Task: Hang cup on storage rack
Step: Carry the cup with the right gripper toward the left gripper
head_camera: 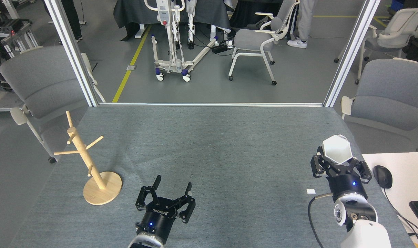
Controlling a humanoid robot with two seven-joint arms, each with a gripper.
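A table (209, 144) covered in grey felt-like cloth is carrying the wooden storage rack (88, 162), which is standing upright on its round base near the left edge. A small white tag (311, 191) is lying flat toward the right side.
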